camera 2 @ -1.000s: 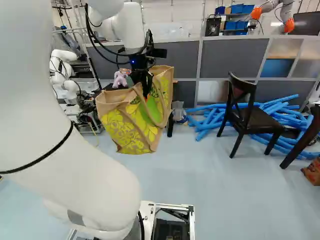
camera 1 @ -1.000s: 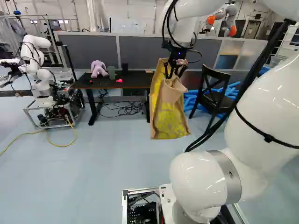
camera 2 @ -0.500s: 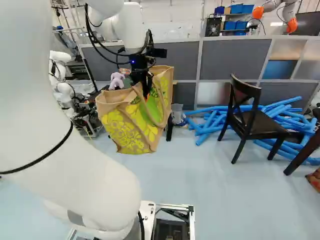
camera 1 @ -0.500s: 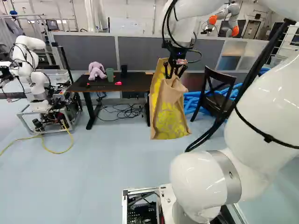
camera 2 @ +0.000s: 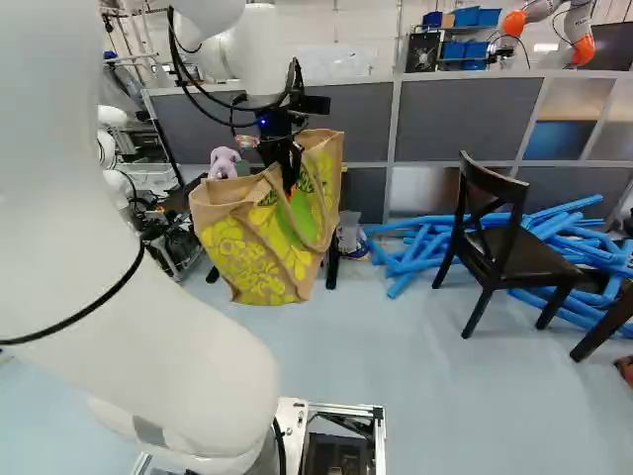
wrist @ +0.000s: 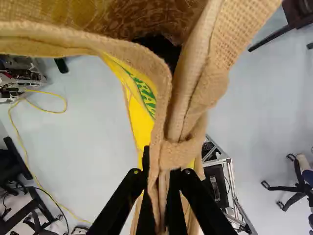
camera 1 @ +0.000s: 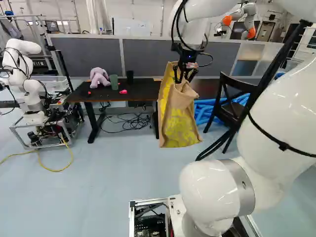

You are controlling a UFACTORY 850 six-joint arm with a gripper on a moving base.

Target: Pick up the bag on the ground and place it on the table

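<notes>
Dangling from the tool: tan burlap bag near a tabletop

A large tan burlap bag with yellow print (camera 1: 180, 121) hangs upright above the pale floor (camera 1: 113, 187), held by the black two-fingered tool (camera 1: 184, 79) of a white arm (camera 1: 217, 192). In the wrist view, the fingers (wrist: 117, 210) pinch its bunched fabric from both sides. In the left base view, the bag overlaps the right end of a dark tabletop (camera 1: 143, 91), which stands farther away. On that surface sit a purple plush toy (camera 1: 99, 76), a green cup (camera 1: 114, 82), a black cup (camera 1: 130, 77) and a small pink object (camera 1: 123, 92). In the right base view, a dark chair (camera 2: 509, 255) stands near blue tubes (camera 2: 420, 247).
</notes>
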